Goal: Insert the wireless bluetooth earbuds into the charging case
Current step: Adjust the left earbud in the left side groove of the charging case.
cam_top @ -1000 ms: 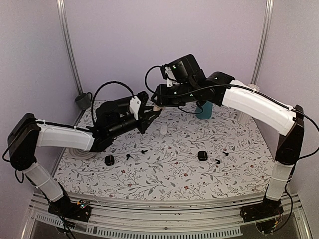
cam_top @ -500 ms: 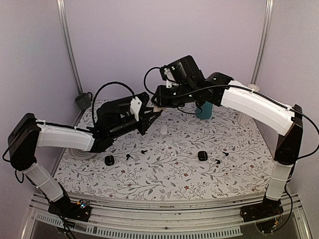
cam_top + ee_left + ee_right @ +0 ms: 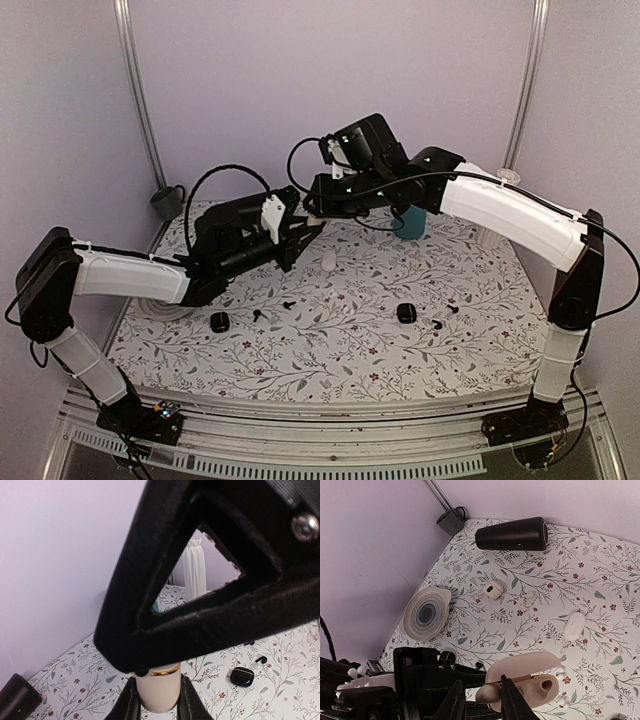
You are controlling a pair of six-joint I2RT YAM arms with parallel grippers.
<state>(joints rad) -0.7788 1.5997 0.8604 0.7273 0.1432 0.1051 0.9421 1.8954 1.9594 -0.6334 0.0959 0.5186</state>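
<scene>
Soft, even light fills the lilac-walled booth (image 3: 330, 70), casting only faint shadows on the flower-patterned bench (image 3: 340, 360). In the left wrist view a black triangular bracket (image 3: 200, 635) looms dark and blurred against the lens, one glint on its silver screw (image 3: 305, 526); the cream oval charging case (image 3: 159, 692) below it is soft too. The right wrist view is crisp across the bench.
</scene>
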